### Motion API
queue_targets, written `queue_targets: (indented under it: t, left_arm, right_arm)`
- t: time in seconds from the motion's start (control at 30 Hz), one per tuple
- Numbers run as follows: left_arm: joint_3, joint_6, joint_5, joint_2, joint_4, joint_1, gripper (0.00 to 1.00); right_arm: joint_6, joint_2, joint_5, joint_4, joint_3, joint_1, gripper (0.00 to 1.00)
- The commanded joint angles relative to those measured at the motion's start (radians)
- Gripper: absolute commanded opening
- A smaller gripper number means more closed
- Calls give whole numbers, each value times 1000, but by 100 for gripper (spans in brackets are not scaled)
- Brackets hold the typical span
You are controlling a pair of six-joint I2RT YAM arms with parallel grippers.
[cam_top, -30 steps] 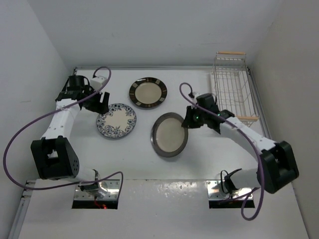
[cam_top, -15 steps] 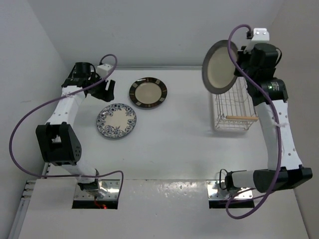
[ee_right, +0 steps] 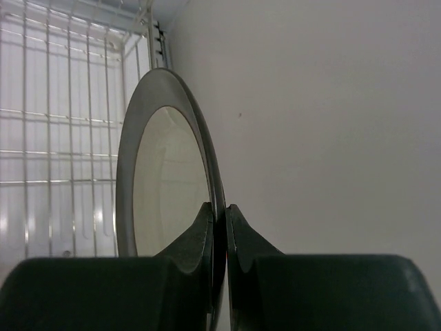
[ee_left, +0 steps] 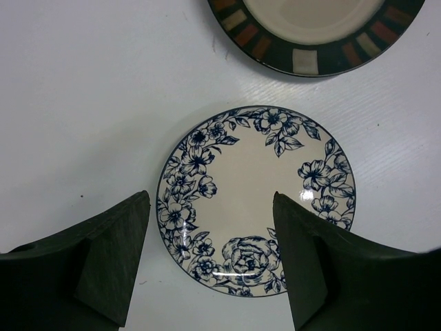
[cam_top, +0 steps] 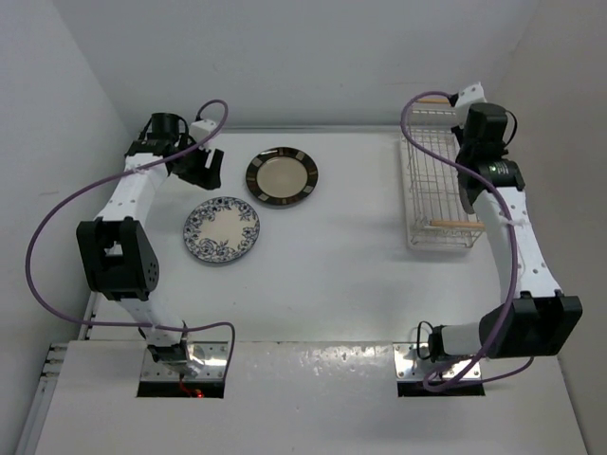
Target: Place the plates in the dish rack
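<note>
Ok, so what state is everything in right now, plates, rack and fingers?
Floral plate: flat on the table, free.
Brown-rimmed plate: flat on the table, free.
Dark-rimmed plate: on edge, pinched at its rim.
Dish rack: on the table, no plate seen resting inside.
Left fingers: open above the floral plate.
Right fingers: shut on the dark-rimmed plate.

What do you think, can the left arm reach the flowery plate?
Probably yes. The left gripper is open and aimed at the flowery plate. Nothing lies on the plate, and the striped plate sits apart from it.
</note>
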Motion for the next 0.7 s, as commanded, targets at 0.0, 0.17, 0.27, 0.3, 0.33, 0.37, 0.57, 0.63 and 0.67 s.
queue_targets:
  t: [0.0, 0.17, 0.27, 0.3, 0.33, 0.37, 0.57, 0.63, 0.67]
  left_arm:
    - [38, 15, -4, 3, -12, -8, 76]
    - [61, 15, 5, 33, -31, -8, 76]
    - [83, 15, 14, 44, -32, -8, 76]
    - [83, 15, 14, 55, -32, -8, 76]
    - [83, 15, 14, 66, -32, -8, 76]
    - [95, 15, 14, 66, -32, -8, 76]
    - [95, 26, -8, 76, -41, -8, 76]
    - [95, 26, -32, 76, -41, -8, 76]
    - [95, 26, -32, 76, -41, -8, 76]
  right_arm:
    - [-99, -49, 86, 303, -58, -3, 0]
    - [-130, -52, 100, 416, -193, -52, 0]
    - [-156, -35, 91, 447, -213, -58, 0]
    - [-150, -32, 87, 446, -213, -60, 0]
    - [-145, -26, 74, 441, -216, -68, 0]
    - [-129, -20, 61, 435, -215, -71, 0]
    - [-72, -4, 27, 430, -254, -89, 0]
    - [-43, -9, -14, 429, -262, -95, 0]
    - [-32, -9, -22, 421, -267, -107, 0]
